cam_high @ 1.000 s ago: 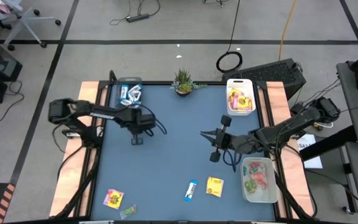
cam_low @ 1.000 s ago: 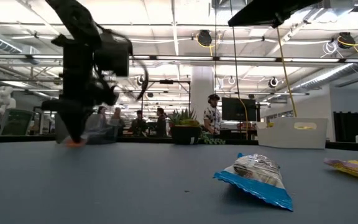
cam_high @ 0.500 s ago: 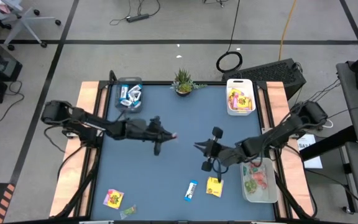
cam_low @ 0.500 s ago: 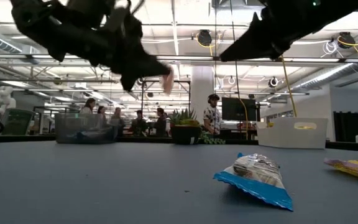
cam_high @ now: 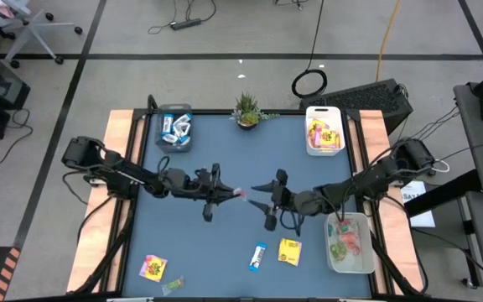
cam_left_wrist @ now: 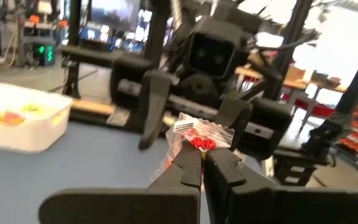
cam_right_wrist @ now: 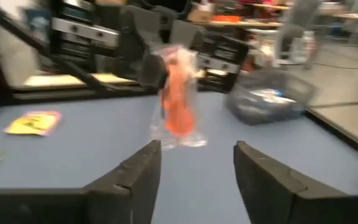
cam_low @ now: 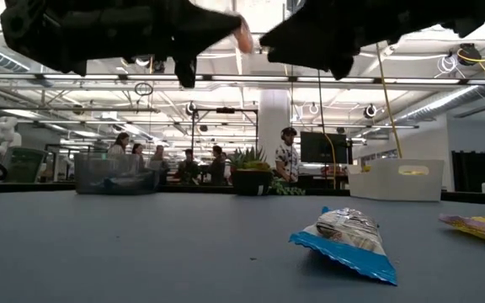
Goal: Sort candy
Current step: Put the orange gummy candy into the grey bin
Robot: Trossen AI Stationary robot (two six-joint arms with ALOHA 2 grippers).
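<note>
Table (cam_high: 225, 243) first: blue top, both my arms reached in over its middle, tips facing each other. Landmark for all places = potted plant (cam_high: 246, 110) at the far edge.

Bins: clear tub (cam_high: 174, 130) just left of plant, w/ blue-and-white bars inside. White bin (cam_high: 324, 131) right of plant, yellow packets inside. Second white bin (cam_high: 349, 243) well toward near-right corner from plant, red/pink/green pieces in it.

Loose candy on table, all well away from plant at near edge: yellow packet (cam_high: 289, 251), blue-and-white bar (cam_high: 258, 257), another yellow packet (cam_high: 153, 268) at near-left w/ a small greenish piece (cam_high: 173, 286) beside it.

Left gripper (cam_high: 231, 192): out over table centre, nearer than plant. Jaws pinched tight on a small red piece (cam_left_wrist: 199, 138) in clear wrapper, held up off the table.

Right gripper (cam_high: 257, 201): just beside left's tip, facing it. Jaws spread wide, nothing in them; the piece hung in front of the gap, not yet between the fingers as far as I could tell.

Step in hand, my reading: mid-air handover, left to right, for a piece that belongs in the near-right bin.

Next move calls for: right to ease fwd so wrapper sits betw. its fingers, close on free end, then left lets go. Wrapper looked thin & floppy, so grab close to the sweet itself.
</note>
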